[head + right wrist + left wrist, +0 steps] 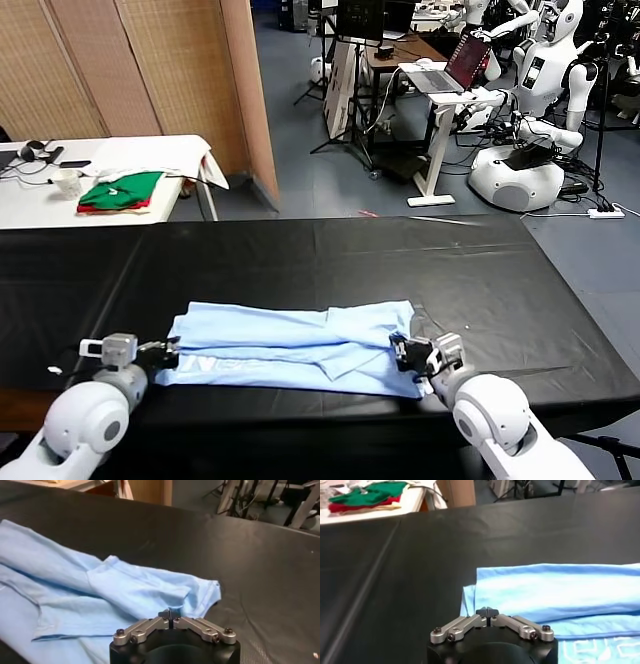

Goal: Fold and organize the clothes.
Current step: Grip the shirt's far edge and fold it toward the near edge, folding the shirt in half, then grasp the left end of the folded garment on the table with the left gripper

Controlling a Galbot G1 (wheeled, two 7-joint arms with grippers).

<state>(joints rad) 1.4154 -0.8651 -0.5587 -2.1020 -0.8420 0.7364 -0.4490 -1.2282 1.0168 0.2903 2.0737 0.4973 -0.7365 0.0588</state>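
The pale light-blue T-shirt (290, 345) lies partly folded into a long band on the black table (330, 260), near its front edge. It also shows in the left wrist view (555, 590) and the right wrist view (75, 590). My left gripper (172, 350) is shut, low at the shirt's left end, with its tips over the fabric edge (487, 612). My right gripper (398, 350) is slightly open, low at the shirt's right end, over the folded sleeve (169, 614). The fabric lies flat, and no cloth shows pinched between either gripper's fingers.
A white table (150, 150) at the back left holds green and red garments (120, 190) and a cup (67, 183). A wooden partition (150, 70) stands behind it. Other robots (530, 110) and a desk with a laptop (450, 65) stand at the far right.
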